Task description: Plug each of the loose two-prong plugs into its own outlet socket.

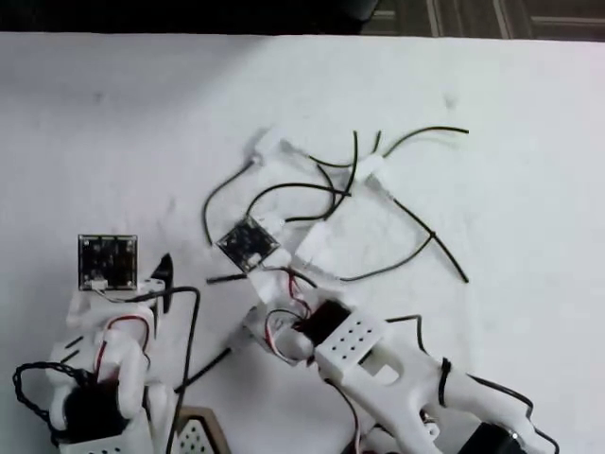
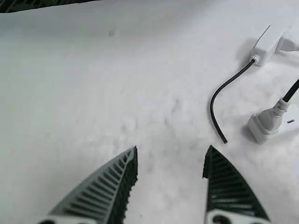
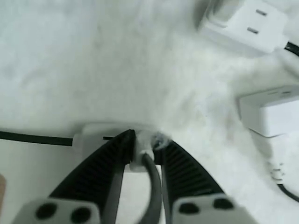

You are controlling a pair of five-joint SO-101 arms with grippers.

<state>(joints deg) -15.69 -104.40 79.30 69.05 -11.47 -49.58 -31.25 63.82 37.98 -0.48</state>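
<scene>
The right gripper [image 3: 145, 140] is shut tight on a white plug [image 3: 137, 161]. The front of the plug is right up against a white socket [image 3: 91, 137] that lies on the table [image 3: 93, 56]. The left gripper [image 2: 170, 156] is wide open over bare table and holds nothing. A near cord end [image 2: 268, 126] and a far cord end [image 2: 270, 39] lie off to its side, well apart from it.

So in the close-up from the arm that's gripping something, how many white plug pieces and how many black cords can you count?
White plug pieces: 4 (slotted socket, block, socket piece at the tips of the claw, held plug)
Black cords: 4, one per piece
Total: 8
</scene>
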